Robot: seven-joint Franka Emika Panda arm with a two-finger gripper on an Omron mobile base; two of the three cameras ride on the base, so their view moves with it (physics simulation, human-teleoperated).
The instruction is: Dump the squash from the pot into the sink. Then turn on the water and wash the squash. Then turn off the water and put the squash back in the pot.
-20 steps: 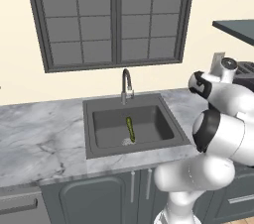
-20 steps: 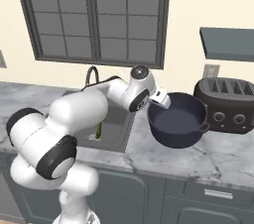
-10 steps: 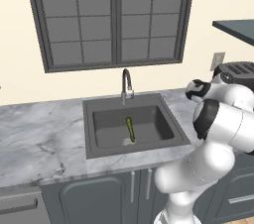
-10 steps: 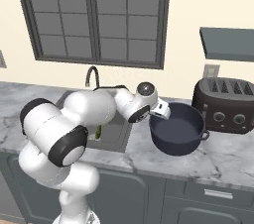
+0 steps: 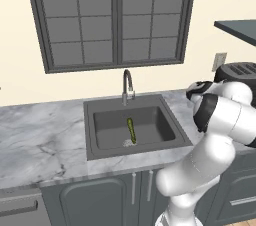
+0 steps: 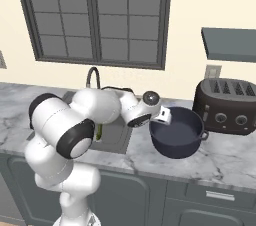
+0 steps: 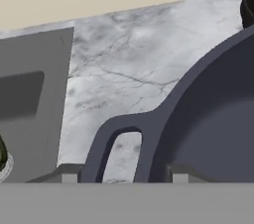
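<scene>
The arm hides most of the sink point(image 6: 116, 142) in the right base view.

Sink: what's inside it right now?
The squash lies on the floor of the sink, one end by the drain. No water runs from the faucet. In the right base view the arm covers most of the basin.

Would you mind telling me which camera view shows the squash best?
The left base view: the squash lies in full sight on the sink floor near the drain. In the right base view the arm hides most of it; the hand view catches just a dark end at its left edge.
</scene>
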